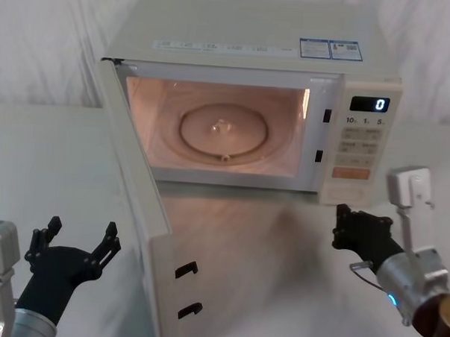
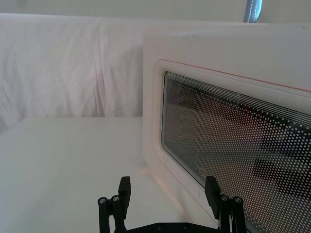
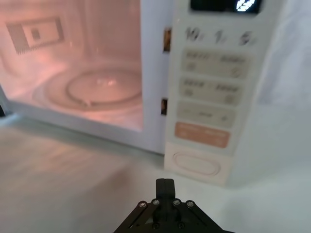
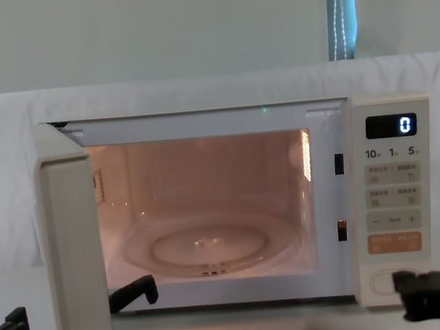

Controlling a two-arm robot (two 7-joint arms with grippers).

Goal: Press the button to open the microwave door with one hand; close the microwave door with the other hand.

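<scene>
The microwave door [image 1: 137,209] is being held wide open, swung out on its left hinge toward the front edge of the tabletop [image 1: 31,167], with its inner face and two latch hooks turned toward the right in the head view. The lit cavity is being exposed, and the glass turntable [image 1: 224,131] is being shown lying flat on the cavity floor. In the left wrist view the door's outer face, with its dark dotted window, is being presented close ahead of the left gripper [image 2: 168,193].

The left gripper [image 1: 75,245] is being held near the front left corner of the tabletop, just beside the door's outer face and apart from it; its fingers are being kept spread wide with nothing between them.

The right gripper [image 1: 343,228] is being held low in front of the control panel [image 1: 360,141], toward the right side of the tabletop. Its fingers are being kept pressed together, empty. The button [image 3: 196,165] is being seen at the bottom of the panel, under the orange key [image 3: 202,135], and in the right wrist view the closed fingertips are being shown just short of it, not touching. In the chest view the gripper is being shown level with the button [image 4: 382,283] and just to its right. A "0" is being displayed at the top of the panel.
</scene>
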